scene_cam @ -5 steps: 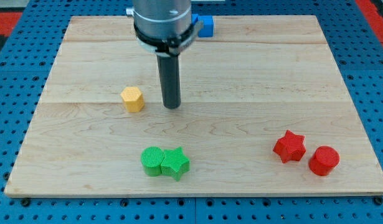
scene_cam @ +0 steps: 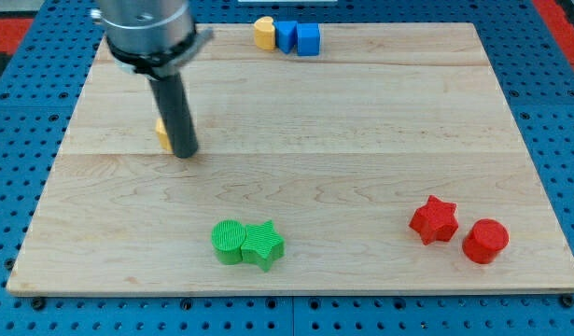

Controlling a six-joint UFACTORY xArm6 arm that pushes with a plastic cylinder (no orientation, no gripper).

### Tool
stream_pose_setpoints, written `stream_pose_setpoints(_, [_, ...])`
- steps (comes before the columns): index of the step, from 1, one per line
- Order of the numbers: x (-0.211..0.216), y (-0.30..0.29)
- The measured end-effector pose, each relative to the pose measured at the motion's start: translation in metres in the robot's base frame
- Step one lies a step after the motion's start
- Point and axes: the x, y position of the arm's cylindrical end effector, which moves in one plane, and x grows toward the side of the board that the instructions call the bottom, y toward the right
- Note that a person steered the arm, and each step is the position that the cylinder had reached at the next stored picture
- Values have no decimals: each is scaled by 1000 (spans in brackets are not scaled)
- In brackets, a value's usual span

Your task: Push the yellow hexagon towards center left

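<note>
My tip [scene_cam: 185, 153] touches the yellow hexagon [scene_cam: 161, 136], largely hiding it; no hand shows; green blocks [scene_cam: 247, 243] lie pressed together on the counter [scene_cam: 361, 140].

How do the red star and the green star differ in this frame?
The red star sits at the view's lower right, while the green star sits at bottom centre. The red star seems to stand just apart from the red cylinder; the green star presses against the green cylinder. Both are star blocks, far from my tip.
</note>
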Motion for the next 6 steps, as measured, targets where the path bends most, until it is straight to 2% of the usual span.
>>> stream_pose_setpoints(1, [-28, -23])
stream_pose_setpoints(2, [-25, -25])
stream_pose_setpoints(3, [-29, -66])
stream_pose_setpoints(4, [-61, -44])
stream_pose_setpoints(5, [-73, 0])
stream_pose_setpoints(6, [-131, 12])
